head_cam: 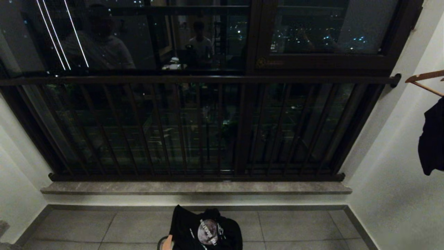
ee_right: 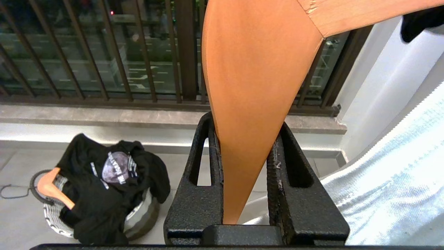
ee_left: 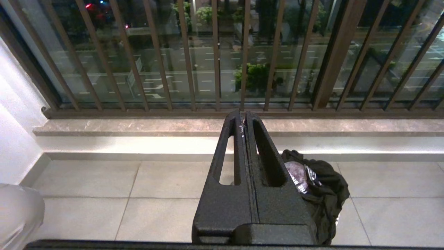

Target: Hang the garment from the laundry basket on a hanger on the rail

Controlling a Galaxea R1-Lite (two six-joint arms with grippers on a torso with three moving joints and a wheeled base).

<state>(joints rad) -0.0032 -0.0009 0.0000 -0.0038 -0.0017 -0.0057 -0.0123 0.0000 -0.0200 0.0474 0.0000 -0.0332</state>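
Note:
A black garment [head_cam: 204,229] with a round grey print lies heaped over the laundry basket [ee_right: 138,222] on the tiled floor below the window ledge. A wooden hanger [ee_right: 52,185] sticks out of the basket beside the garment. My right gripper [ee_right: 247,121] is shut on the arm of another wooden hanger [ee_right: 256,86], held high at the right wall. A dark cloth [head_cam: 432,139] hangs from that hanger [head_cam: 425,77]. My left gripper [ee_left: 245,116] is shut and empty, well above the floor, with the garment [ee_left: 322,187] below it. The rail is out of view.
A dark balustrade [head_cam: 208,125] with vertical bars fronts the window above a stone ledge [head_cam: 194,187]. White walls close in both sides. A pale ribbed cloth [ee_right: 392,180] fills one corner of the right wrist view. The glass [head_cam: 97,41] reflects people.

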